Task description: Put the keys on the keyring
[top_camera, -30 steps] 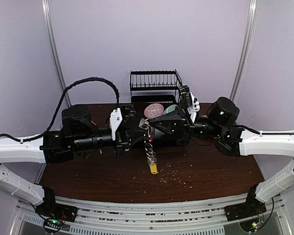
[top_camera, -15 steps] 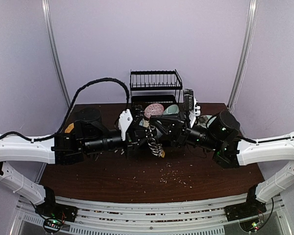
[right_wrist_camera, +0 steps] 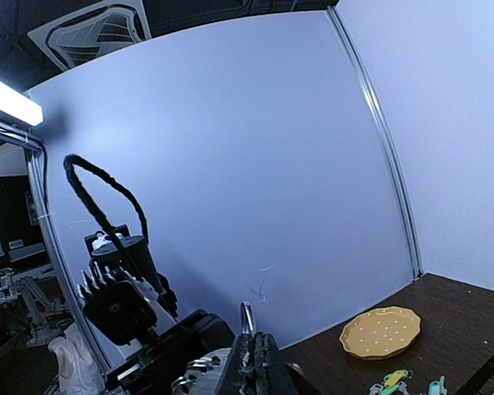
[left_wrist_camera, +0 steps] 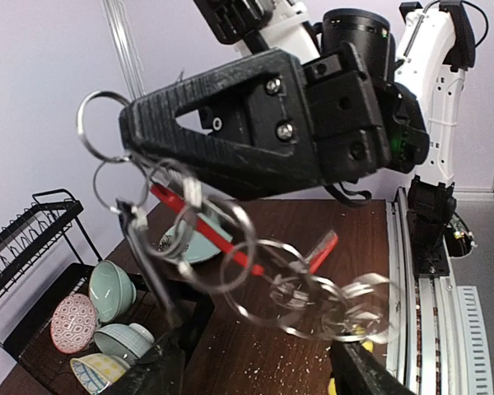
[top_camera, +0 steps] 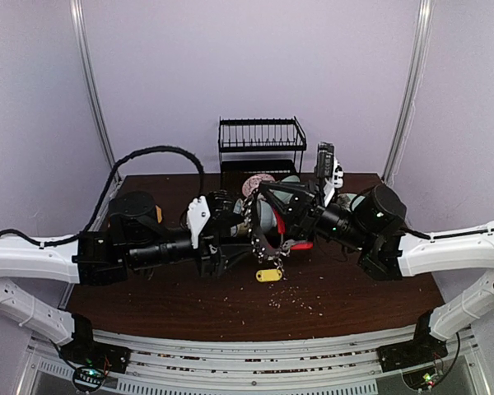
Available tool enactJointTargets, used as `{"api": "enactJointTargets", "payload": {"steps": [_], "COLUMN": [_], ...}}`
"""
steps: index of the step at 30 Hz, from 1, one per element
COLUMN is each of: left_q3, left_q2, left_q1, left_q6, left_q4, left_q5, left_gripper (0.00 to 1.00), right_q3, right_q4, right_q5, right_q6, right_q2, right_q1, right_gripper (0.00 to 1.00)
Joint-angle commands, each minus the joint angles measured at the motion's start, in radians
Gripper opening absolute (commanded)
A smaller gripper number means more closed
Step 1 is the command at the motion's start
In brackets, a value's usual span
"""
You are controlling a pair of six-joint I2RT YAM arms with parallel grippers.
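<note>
The keyring [top_camera: 273,239] hangs over the middle of the table, its red sleeve [top_camera: 300,244] showing on the right. My right gripper [top_camera: 263,202] is shut on its top; in the right wrist view a short arc of the ring [right_wrist_camera: 245,317] sticks up from the closed jaws. A chain of split rings [left_wrist_camera: 313,288] droops from it, with a yellow-tagged key [top_camera: 269,275] at the low end near the tabletop. My left gripper [left_wrist_camera: 255,366] is open just below the rings, holding nothing. More keys with green [right_wrist_camera: 393,380] and teal [right_wrist_camera: 435,387] tags lie on the table.
A black dish rack [top_camera: 259,140] stands at the back, with bowls [left_wrist_camera: 111,288] and a pink speckled dish [left_wrist_camera: 72,321] beside it. A yellow dotted plate [right_wrist_camera: 380,332] lies on the table. Crumbs [top_camera: 292,292] are scattered across the dark wood.
My left gripper has opened, let go of the split rings and drawn back to the left. The ring chain has dropped, and the yellow-tagged key hangs lower. The right gripper stays shut.
</note>
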Motion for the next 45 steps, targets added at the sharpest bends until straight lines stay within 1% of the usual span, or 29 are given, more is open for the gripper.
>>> {"api": "enactJointTargets", "payload": {"steps": [1,3,6,7,9,11,13,16,18,19,21,23,25,27,29,31,32,36,38,41,43,45], "left_q3": [-0.061,-0.083,-0.077,-0.071,-0.055,-0.048,-0.056,-0.038,-0.017,-0.011,-0.005,-0.003,0.0,0.009,0.01,0.009,0.009,0.03,0.04,0.031,0.052,0.078], "left_q2": [-0.129,-0.184,-0.211,-0.207,-0.177,-0.129,-0.092,-0.037,-0.005,0.009,0.027,0.032,0.035,0.051,0.069,0.088,0.096,0.12,0.124,0.128,0.152,0.18], "left_q1": [-0.006,-0.005,-0.004,-0.004,-0.004,-0.003,-0.003,-0.005,-0.006,-0.005,-0.005,-0.005,-0.005,-0.005,-0.005,-0.005,-0.005,-0.005,-0.003,0.005,0.014,0.015], "left_q6": [0.039,0.033,0.018,-0.002,-0.063,-0.111,-0.151,-0.159,-0.161,-0.159,-0.158,-0.159,-0.163,-0.164,-0.166,-0.168,-0.165,-0.136,-0.112,-0.098,-0.108,-0.116], "left_q4": [-0.016,-0.026,-0.051,-0.044,-0.011,0.044,0.123,0.182,0.19,0.203,0.221,0.223,0.209,0.194,0.199,0.215,0.223,0.209,0.202,0.222,0.197,0.172], "left_q5": [0.025,0.003,-0.018,-0.036,-0.08,-0.072,-0.053,-0.019,-0.024,-0.018,-0.014,-0.045,-0.065,-0.042,-0.01,-0.011,-0.034,-0.205,-0.26,-0.268,-0.256,-0.229], "left_gripper": [0.69,0.72,0.73,0.72,0.65,0.58,0.54,0.53,0.57,0.58,0.57,0.56,0.56,0.55,0.56,0.59,0.6,0.59,0.6,0.64,0.64,0.58], "right_q3": [-0.004,-0.006,-0.009,-0.01,-0.008,-0.005,-0.004,0.012,0.017,0.016,0.003,0.002,0.013,0.006,0.006,0.017,0.022,0.032,0.035,0.038,0.038,0.042], "right_q4": [-0.053,-0.119,-0.184,-0.209,-0.241,-0.264,-0.268,-0.314,-0.331,-0.331,-0.3,-0.302,-0.354,-0.358,-0.362,-0.372,-0.365,-0.354,-0.353,-0.349,-0.338,-0.339], "right_q5": [-0.054,-0.031,0.03,0.059,0.147,0.215,0.257,0.336,0.378,0.382,0.335,0.336,0.422,0.484,0.542,0.554,0.545,0.513,0.504,0.484,0.469,0.468], "right_q6": [-0.081,-0.118,-0.165,-0.17,-0.169,-0.169,-0.169,-0.176,-0.19,-0.195,-0.209,-0.209,-0.194,-0.189,-0.171,-0.173,-0.18,-0.202,-0.206,-0.213,-0.212,-0.211], "right_q2": [-0.063,-0.084,-0.116,-0.126,-0.135,-0.137,-0.135,-0.13,-0.13,-0.129,-0.128,-0.134,-0.144,-0.156,-0.162,-0.16,-0.157,-0.145,-0.143,-0.145,-0.145,-0.143], "right_q1": [-0.019,-0.02,-0.017,-0.018,-0.011,0.002,0.02,0.047,0.069,0.076,0.081,0.079,0.081,0.081,0.081,0.084,0.088,0.103,0.104,0.107,0.106,0.109], "right_gripper": [0.0,0.0,0.0,0.0,0.0,0.0,0.0,0.0,0.0,0.0,0.0,0.0,0.0,0.0,0.0,0.0,0.0,0.0,0.0,0.0,0.0,0.0]}}
